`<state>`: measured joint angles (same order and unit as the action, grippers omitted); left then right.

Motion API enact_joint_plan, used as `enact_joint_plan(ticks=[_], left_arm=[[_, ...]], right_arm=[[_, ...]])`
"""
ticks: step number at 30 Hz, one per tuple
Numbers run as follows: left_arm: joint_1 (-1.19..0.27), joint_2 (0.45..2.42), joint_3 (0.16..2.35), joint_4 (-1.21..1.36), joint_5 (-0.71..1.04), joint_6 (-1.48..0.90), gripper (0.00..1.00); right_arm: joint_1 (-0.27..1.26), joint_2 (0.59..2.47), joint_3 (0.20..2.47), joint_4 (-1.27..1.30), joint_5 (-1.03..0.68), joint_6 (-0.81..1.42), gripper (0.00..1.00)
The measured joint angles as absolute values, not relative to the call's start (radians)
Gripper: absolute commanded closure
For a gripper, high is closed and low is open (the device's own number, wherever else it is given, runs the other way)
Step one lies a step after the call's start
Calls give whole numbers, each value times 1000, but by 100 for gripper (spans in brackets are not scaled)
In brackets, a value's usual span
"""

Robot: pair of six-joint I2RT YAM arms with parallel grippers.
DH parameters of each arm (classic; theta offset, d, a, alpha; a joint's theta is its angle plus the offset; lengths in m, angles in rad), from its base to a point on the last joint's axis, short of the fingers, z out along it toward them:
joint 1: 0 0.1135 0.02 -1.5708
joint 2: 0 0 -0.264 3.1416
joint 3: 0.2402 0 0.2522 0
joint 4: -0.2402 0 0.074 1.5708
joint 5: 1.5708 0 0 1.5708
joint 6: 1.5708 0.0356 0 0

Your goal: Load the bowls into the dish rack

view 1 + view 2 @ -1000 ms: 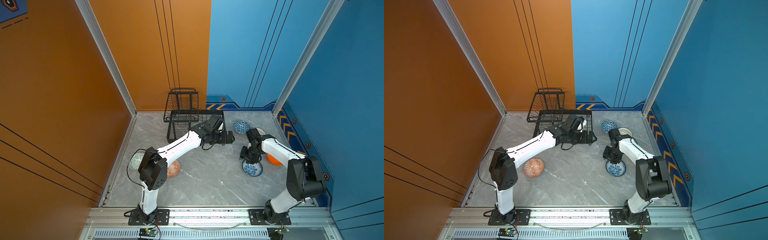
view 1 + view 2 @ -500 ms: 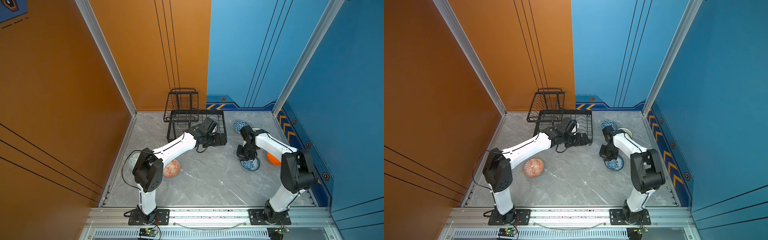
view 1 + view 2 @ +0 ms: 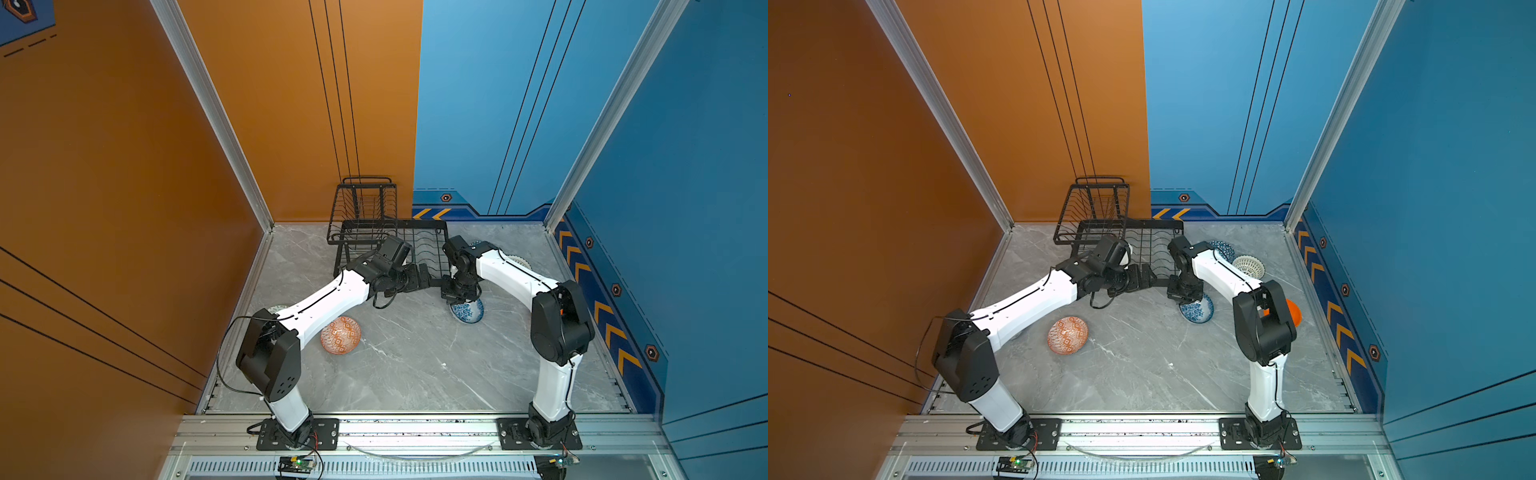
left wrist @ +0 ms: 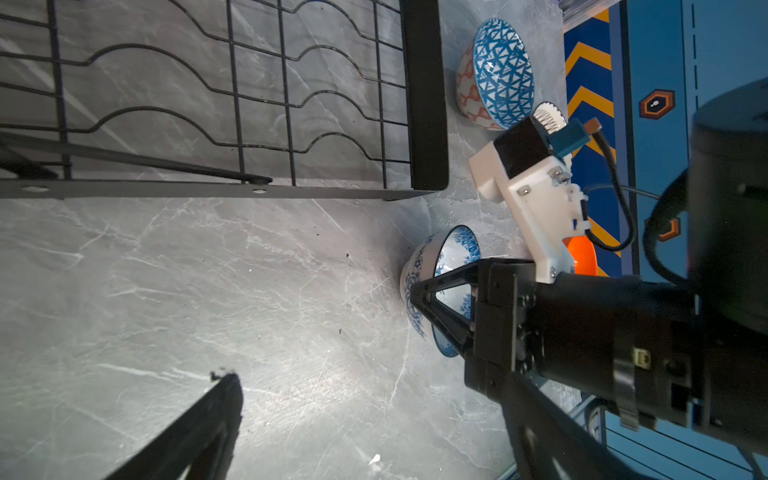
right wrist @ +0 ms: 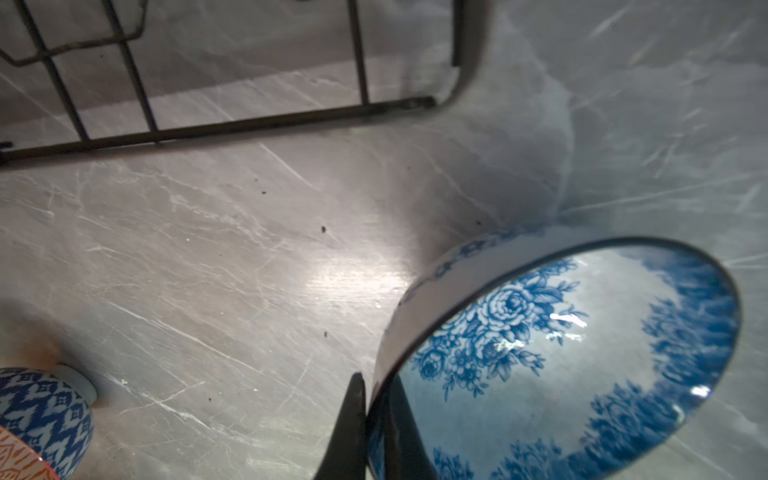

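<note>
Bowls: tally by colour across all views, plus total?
Blue and white: 2, triangle bowl and floral bowl
Plain orange: 1, orange bowl
Orange and white: 1, patterned bowl
White: 1, lattice bowl
Pale green: 1, green bowl, mostly hidden behind the left arm
Total: 6

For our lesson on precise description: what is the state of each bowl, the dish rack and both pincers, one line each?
dish rack: no bowls visible inside
right pincer: shut on floral bowl
floral bowl: gripped at rim
left pincer: open, empty
triangle bowl: upright, free
lattice bowl: upright, free
geometric bowl: upright, free
orange bowl: free, partly hidden
green bowl: mostly hidden
</note>
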<state>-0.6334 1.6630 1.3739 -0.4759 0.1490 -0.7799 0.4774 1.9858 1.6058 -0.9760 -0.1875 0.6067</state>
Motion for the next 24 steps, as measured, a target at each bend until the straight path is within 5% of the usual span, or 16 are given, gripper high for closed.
enact_joint_plan(ticks=[19,24], left_arm=[[-596,1611,1316,-480,128,-806,2],[-596,1619,1317,-480,129,-806,2]], right_arm=[[511,2123,1720,-1004,-248,599,73],[499,2122,1726,-1007,-256,587,52]])
